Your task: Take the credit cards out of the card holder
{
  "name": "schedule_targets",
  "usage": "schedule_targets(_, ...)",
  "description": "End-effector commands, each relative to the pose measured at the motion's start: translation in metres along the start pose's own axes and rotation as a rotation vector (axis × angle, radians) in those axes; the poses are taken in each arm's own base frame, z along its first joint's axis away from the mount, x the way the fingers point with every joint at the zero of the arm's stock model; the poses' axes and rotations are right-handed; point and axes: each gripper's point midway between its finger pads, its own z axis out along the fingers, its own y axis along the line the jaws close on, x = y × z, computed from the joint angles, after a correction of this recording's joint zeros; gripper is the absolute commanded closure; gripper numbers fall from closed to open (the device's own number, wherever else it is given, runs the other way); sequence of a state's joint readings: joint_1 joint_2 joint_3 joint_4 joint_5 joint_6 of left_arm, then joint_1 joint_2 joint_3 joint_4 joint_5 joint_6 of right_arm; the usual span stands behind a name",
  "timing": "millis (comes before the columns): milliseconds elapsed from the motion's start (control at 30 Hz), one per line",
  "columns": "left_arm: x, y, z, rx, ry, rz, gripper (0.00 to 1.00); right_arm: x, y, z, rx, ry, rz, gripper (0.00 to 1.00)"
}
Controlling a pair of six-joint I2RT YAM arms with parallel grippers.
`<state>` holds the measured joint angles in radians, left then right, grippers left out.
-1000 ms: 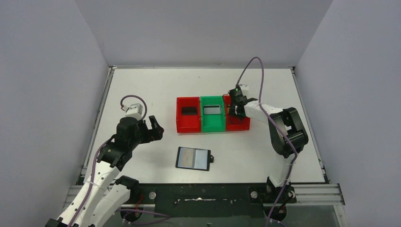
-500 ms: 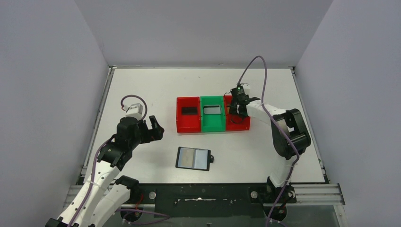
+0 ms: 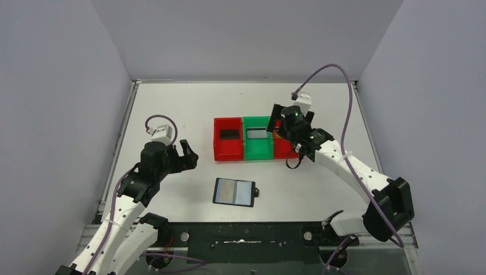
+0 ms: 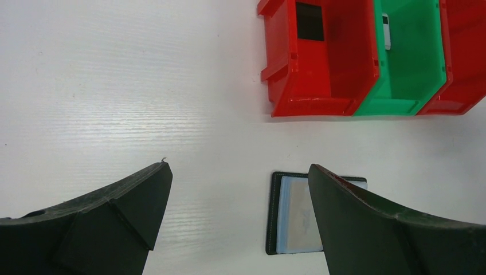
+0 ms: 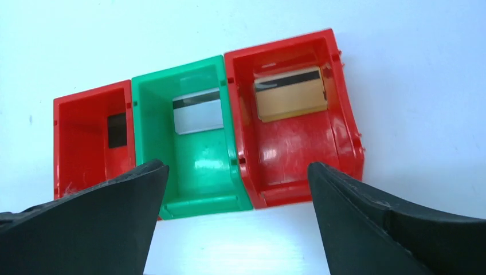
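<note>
The card holder (image 3: 234,192) lies open on the white surface (image 3: 172,109), at 6 o'clock from three trays set side by side. The left claw (image 4: 239,167) hangs at 10 o'clock from the card holder. It is wide, with nothing in it. The right claw (image 5: 238,166) is wide too and holds nothing. It hangs above the trays.

From the top, the right claw hides most of the right red tray (image 5: 286,149). Its own camera shows a gold card (image 5: 290,93) in there, a white card (image 5: 198,114) in the green tray (image 5: 200,172), and a black card (image 5: 117,129) in the left red tray (image 5: 80,149). In the left wrist view, a finger (image 4: 372,229) covers part of the card holder.
</note>
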<state>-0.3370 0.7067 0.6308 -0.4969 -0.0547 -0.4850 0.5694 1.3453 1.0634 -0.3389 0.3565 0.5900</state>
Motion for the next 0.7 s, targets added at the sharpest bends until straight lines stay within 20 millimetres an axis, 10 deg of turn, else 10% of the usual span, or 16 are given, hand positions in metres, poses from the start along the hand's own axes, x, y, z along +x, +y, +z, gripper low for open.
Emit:
schedule_targets(0, -0.023, -0.002, -0.003, -0.004, -0.084, -0.001, 0.08, 0.01, -0.03, -0.026, 0.096, -0.049, 0.254, 0.02)
schedule_targets(200, -0.028, 0.006, -0.005, -0.049, -0.11, -0.026, 0.08, 0.039, 0.004, -0.059, -0.286, -0.052, 0.481, 0.02)
schedule_targets(467, -0.03, 0.013, -0.005, -0.083, -0.129, -0.046, 0.07, 0.11, 0.036, -0.09, -0.177, 0.027, 0.352, 0.0)
schedule_targets(667, -0.031, 0.015, -0.005, -0.089, -0.134, -0.047, 0.07, 0.15, 0.097, -0.109, -0.103, 0.034, 0.167, 0.02)
